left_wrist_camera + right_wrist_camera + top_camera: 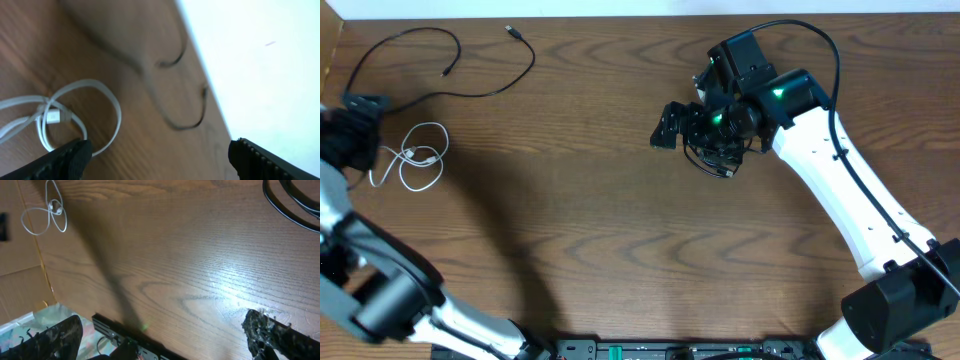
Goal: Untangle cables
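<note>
**Item 1, left claw** point(160, 159): I read it as spread wide, with nothing between the fingers point(67, 157). In the left wrist view one fingertip overlaps the lower loop of item 3. I cannot tell whether it touches the loop.

**Item 2, right claw** point(165, 340): spread wide, with only bare wood between the tips and nothing held. In the overhead view it hangs right of the table's middle and points left.

**Item 3, short white cord with a small white plug** point(52, 116): it lies flat in loose overlapping loops at the far left of the table, just beside the left claw and apart from the other cords.

**Item 4, long thin black cord with small plugs** point(532, 62): it is spread in one open curve at the far left corner, with both ends free. It sits near the white cord, and I see no crossing between them. One stretch runs up to the left claw's body, and contact there is unclear.

**Item 5, shorter black cord, coiled** point(290, 216): it lies under and just beside the right claw's wrist, well apart from items 3 and 4. It is outside the gap between the fingers. Whether the arm touches it I cannot tell.

**Item 6, brown wood-grain table** point(620, 230):
- The far edge runs along the top of the overhead view, with a white surface beyond it. Item 4 lies near that edge.
- The left edge is close behind the left claw.
- A black rail with green lights point(650, 350) lines the near edge.
- A broad stretch of bare wood lies between the two claws, crossed only by the arms' shadows.
</note>
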{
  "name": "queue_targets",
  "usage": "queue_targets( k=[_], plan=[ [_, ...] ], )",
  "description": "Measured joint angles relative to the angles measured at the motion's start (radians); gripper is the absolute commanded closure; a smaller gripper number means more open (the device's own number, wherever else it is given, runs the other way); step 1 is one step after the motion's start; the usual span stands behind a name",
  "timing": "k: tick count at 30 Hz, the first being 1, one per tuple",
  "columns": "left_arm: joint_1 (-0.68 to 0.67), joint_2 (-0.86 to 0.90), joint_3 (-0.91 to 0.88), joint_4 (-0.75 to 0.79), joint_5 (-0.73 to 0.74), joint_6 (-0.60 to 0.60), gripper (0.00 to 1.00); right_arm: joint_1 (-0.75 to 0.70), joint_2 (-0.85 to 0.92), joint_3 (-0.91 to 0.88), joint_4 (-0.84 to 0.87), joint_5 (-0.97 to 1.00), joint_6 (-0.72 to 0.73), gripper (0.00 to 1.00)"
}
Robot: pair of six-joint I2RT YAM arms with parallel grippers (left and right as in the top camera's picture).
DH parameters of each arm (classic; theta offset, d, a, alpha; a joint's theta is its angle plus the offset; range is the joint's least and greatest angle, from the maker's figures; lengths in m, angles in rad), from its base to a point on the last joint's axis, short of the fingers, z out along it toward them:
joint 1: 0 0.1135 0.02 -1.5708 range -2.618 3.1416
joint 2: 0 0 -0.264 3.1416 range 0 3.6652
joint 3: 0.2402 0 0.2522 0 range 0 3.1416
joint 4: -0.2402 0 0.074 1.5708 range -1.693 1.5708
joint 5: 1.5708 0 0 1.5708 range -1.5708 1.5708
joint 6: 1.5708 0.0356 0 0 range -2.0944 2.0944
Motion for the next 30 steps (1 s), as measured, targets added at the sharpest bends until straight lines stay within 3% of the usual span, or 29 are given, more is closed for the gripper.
queue_targets(
  k=[4,8,13,16,19,21,23,24,28,30],
  plan=[
    [0.002,-0.127,0.018,-0.026,-0.071,0.008,0.07,0.000,0.000,0.000,0.001,0.000,0.000,0.01],
    [0.001,-0.156,0.029,-0.146,-0.188,0.040,0.07,0.000,0.000,0.000,0.000,0.000,0.000,0.01],
    [0.002,-0.124,-0.015,-0.318,-0.607,0.077,0.07,0.000,0.000,0.000,0.000,0.000,0.000,0.01],
    [0.006,-0.072,-0.061,-0.316,-0.745,0.091,0.08,0.000,0.000,0.000,0.005,0.000,0.000,0.01],
    [0.008,0.012,-0.091,-0.314,-0.798,0.098,0.17,0.000,0.000,0.000,0.005,0.000,0.000,0.01],
    [0.008,0.057,-0.100,-0.306,-0.799,0.108,0.25,0.000,0.000,0.000,0.005,0.000,0.000,0.01],
    [0.007,0.078,-0.107,-0.289,-0.792,0.113,0.39,0.001,0.000,0.000,0.009,0.001,0.000,0.01],
    [0.006,0.081,-0.107,-0.282,-0.786,0.119,0.57,0.001,0.000,0.000,0.013,0.001,0.000,0.01],
    [-0.005,0.081,-0.107,-0.261,-0.764,0.114,0.91,0.001,0.000,0.000,0.032,0.004,0.000,0.01],
    [-0.014,0.081,-0.107,-0.261,-0.761,0.119,0.92,0.001,0.000,0.000,0.034,0.004,0.000,0.01]
  ],
)
